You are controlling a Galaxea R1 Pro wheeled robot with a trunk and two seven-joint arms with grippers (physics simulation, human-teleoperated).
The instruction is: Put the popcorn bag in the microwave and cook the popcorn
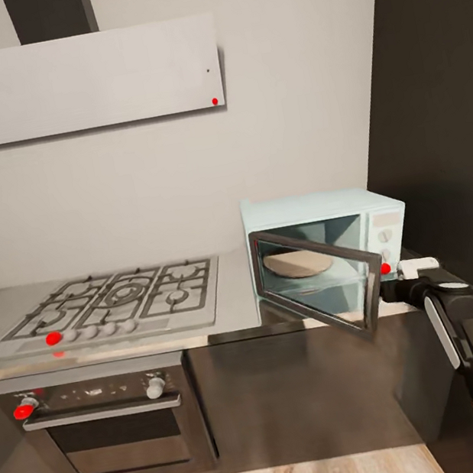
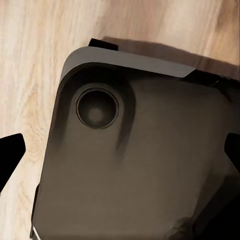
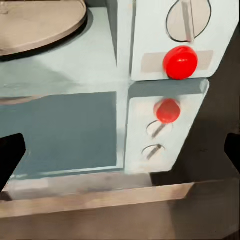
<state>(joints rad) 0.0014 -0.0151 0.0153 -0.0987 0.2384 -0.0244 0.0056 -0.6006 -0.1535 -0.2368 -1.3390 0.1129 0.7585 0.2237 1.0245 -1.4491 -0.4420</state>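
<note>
Hovering right gripper [image 1: 409, 268] just beside microwave [image 1: 317, 210] control panel, near red dot [image 1: 385, 268]; right wrist view shows dark fingertips [image 3: 10, 157] at both frame edges, wide apart, nothing between. Microwave sits on countertop [image 1: 236, 299] at right end, door [image 1: 317, 278] swung open, round tan turntable [image 1: 297, 263] inside, bare. Left fingertips [image 2: 10, 155] spread too, hanging over dark robot base [image 2: 135, 160] and wood floor [image 2: 35, 60]. Gas hob [image 1: 112, 299] left of microwave, oven [image 1: 106, 422] below it, range hood [image 1: 77, 82] above.
</note>
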